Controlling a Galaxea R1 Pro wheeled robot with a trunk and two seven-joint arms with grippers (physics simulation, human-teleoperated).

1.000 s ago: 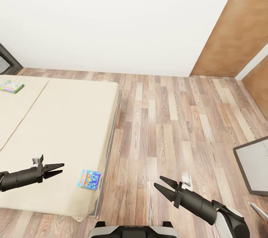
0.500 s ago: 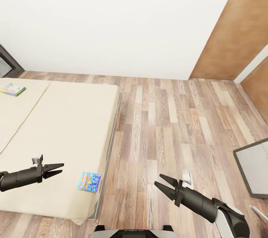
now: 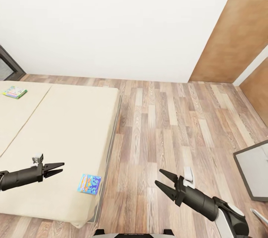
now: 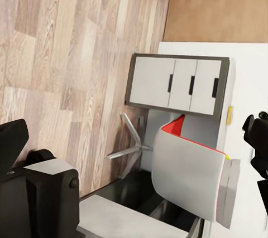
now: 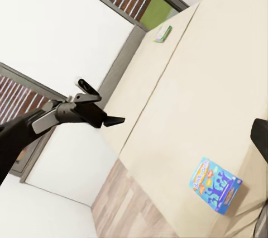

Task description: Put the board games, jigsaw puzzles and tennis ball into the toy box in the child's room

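Note:
A blue board game [image 3: 89, 184] lies flat near the bed's [image 3: 67, 126] near right corner. A second board game [image 3: 13, 92], with a green edge, lies far back on the mattress at the left. My left gripper [image 3: 61, 168] hovers open over the mattress, left of the blue game and apart from it. Over the wood floor, right of the bed, my right gripper [image 3: 159, 177] is open and holds nothing. The right wrist view shows the blue board game [image 5: 216, 185], the far board game [image 5: 163, 33] and the left gripper [image 5: 109, 119] above the bed [image 5: 212, 93].
A white wall runs behind the bed, with a brown panel [image 3: 230, 33] to its right. A white drawer unit [image 3: 255, 169] with a dark frame stands at the right edge. The left wrist view shows that drawer unit [image 4: 178, 84] and a grey chair [image 4: 190, 171] with red trim.
The whole head view has shifted slightly, so the camera has moved. Both grippers stay open and hold the same poses. Both board games lie where they were on the bed.

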